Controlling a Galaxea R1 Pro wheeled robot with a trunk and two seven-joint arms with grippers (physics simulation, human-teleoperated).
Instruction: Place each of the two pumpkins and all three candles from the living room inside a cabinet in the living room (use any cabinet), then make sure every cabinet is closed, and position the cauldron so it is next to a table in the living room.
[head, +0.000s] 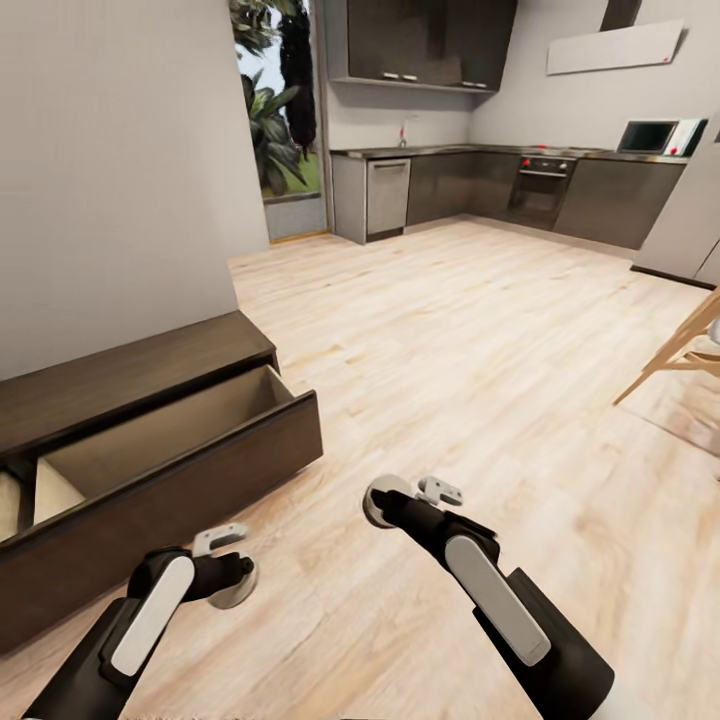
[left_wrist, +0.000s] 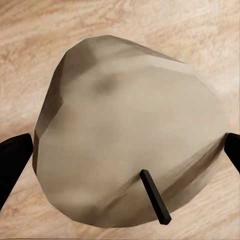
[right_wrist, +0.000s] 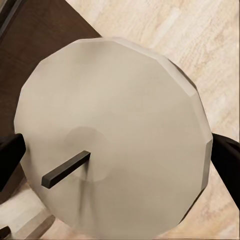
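**Two candles in hand, drawer open and waiting**

At the far left of the head view stood the cabinet (head: 130, 375), a long low dark-brown unit against the pale wall. One of its drawers (head: 170, 440) was pulled out, and the beige inside looked empty as far as the view reached. No pumpkin and no cauldron were in sight.

Just in front of the drawer, low in the view, the left gripper (head: 232, 570) hung above the wood floor (head: 450, 330). Its wrist view showed a pale, lumpy candle (left_wrist: 130, 150) with a short dark wick, and a dark finger pressed at each side of it, so the gripper was closed around this candle.

Further right, the right gripper (head: 395, 500) held a second candle (right_wrist: 115, 150), rounder and off-white, also with a dark finger at each side. In that wrist view a part of the dark cabinet wood was seen behind the candle.

Far right stood pale wooden legs of some furniture (head: 680, 350), and the kitchen counters (head: 500, 180) were at the back.

In my judgement the step in hand was to carry the candles to the open drawer. The next move called for turning toward the cabinet, bringing each gripper over the beige compartment, and lowering before release, so that the candle would not hit the drawer front.
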